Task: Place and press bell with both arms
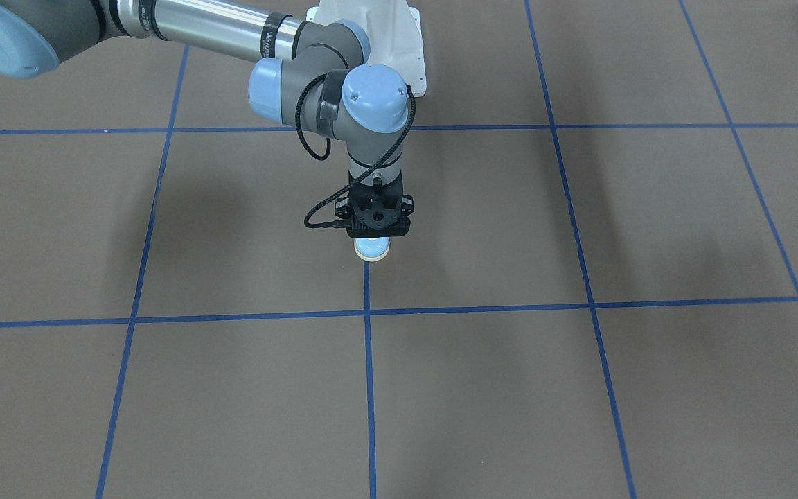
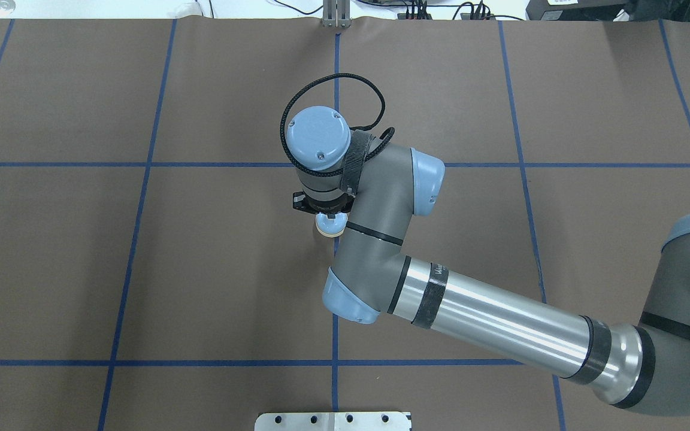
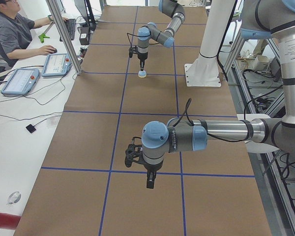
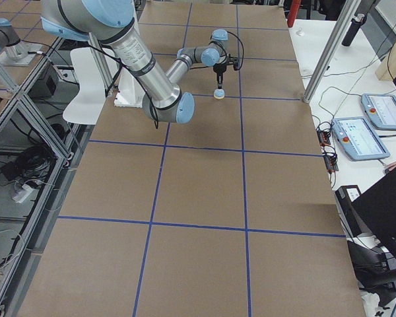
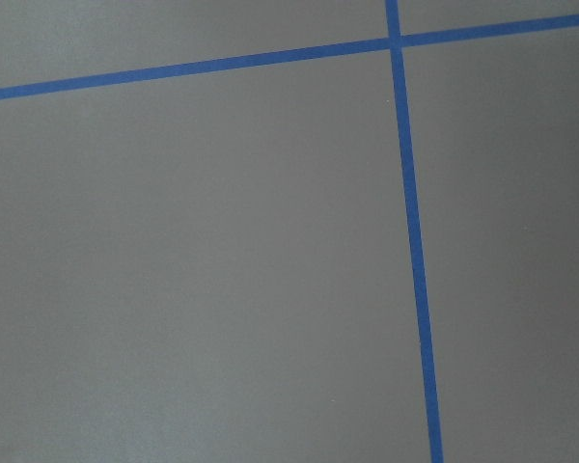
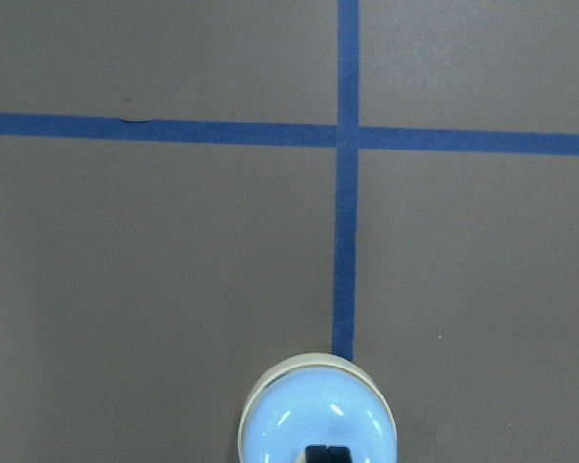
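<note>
At the table [image 1: 579, 388] centre, right arm [image 2: 375, 239] points straight down, its claw [image 6: 328, 453] closed atop the bell [image 6: 318, 410].

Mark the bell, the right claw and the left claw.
bell [image 1: 371, 247]: front-facing view, on the blue dome's near side.
right claw [image 6: 326, 453]: right wrist view, between the fingertips over the bell's top.
left claw [image 3: 149, 185]: left side view, at the fingertips.
</note>
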